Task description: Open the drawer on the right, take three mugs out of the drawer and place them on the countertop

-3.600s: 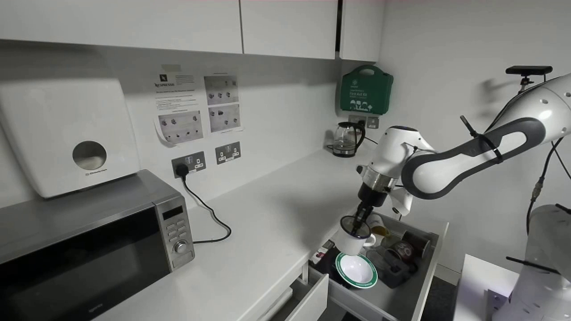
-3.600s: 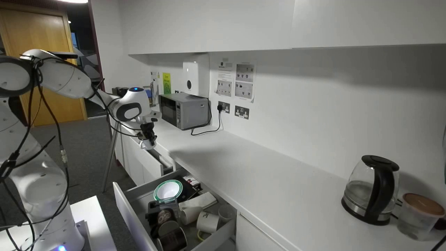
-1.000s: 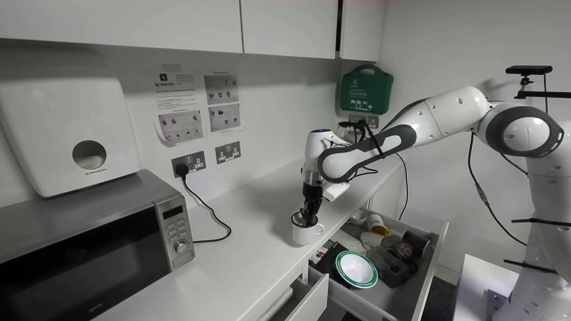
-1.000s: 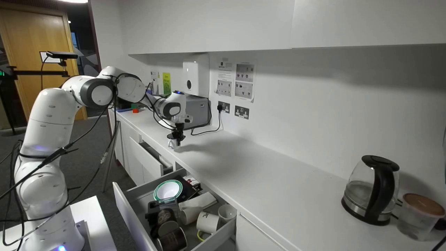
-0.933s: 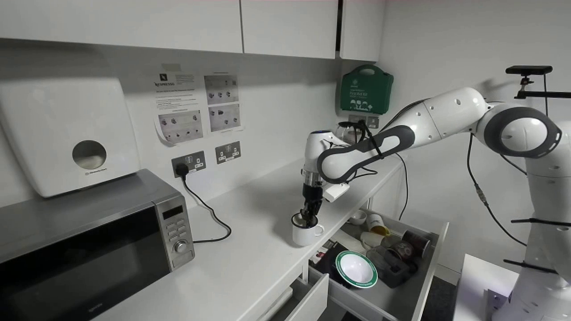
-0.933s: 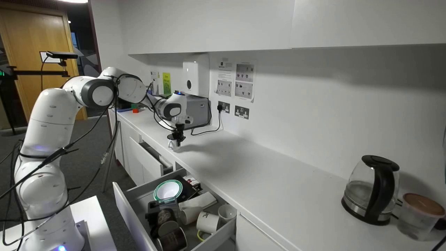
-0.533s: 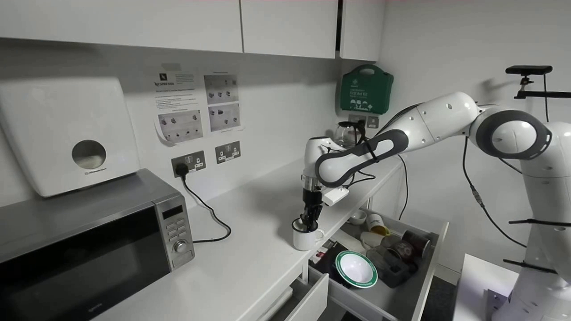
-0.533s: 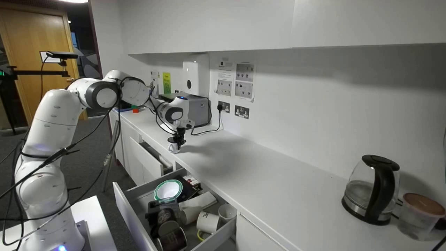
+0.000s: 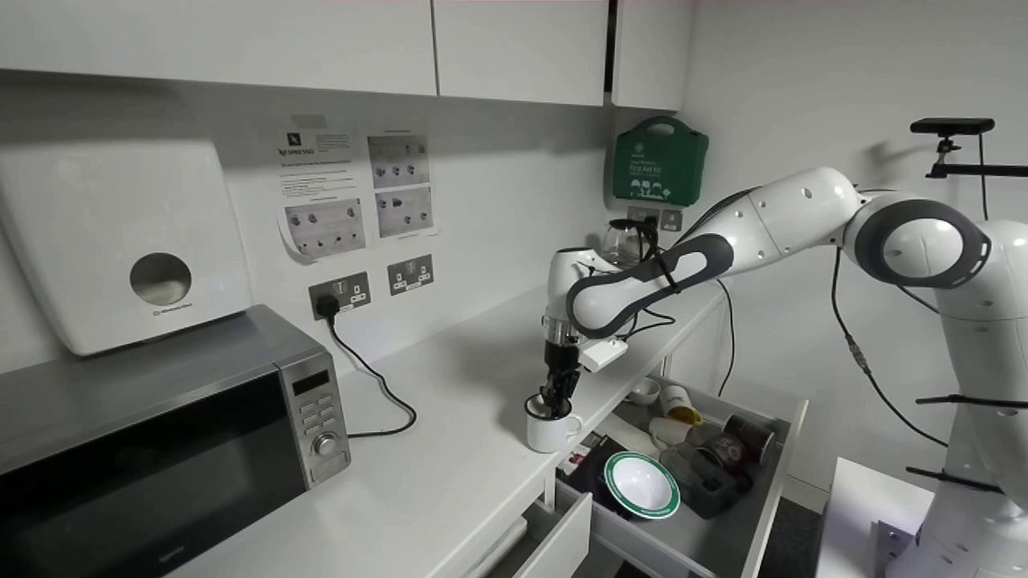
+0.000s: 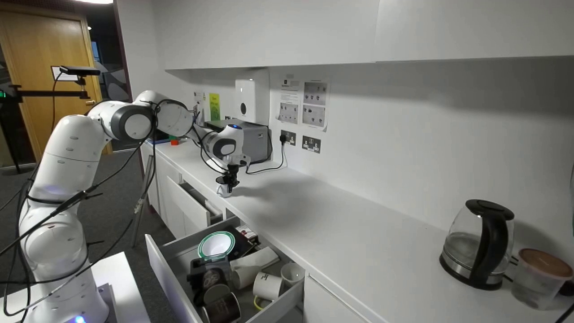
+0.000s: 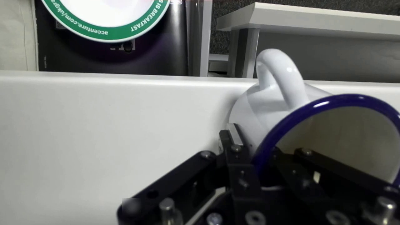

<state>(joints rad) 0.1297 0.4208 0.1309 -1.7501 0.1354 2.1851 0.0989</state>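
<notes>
Jaws of my gripper (image 11: 253, 143) nearly together, I'm pinching this blue-rimmed white mug (image 9: 548, 433) by its wall, it's upright on the white countertop (image 10: 332, 224), pulled-out drawer (image 9: 715, 536) just below, microwave (image 9: 161, 470) and glass kettle (image 10: 477, 244) sharing the surface, wooden door (image 10: 42, 54) beyond

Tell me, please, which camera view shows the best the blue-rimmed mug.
The wrist view: the blue-rimmed mug is largest there, handle and inside visible, though the picture edge cuts its rim. Both exterior views show it upright but small, partly covered by the gripper.

Two open drawers (image 9: 723, 536) (one kettle (image 10: 479, 244))
</notes>
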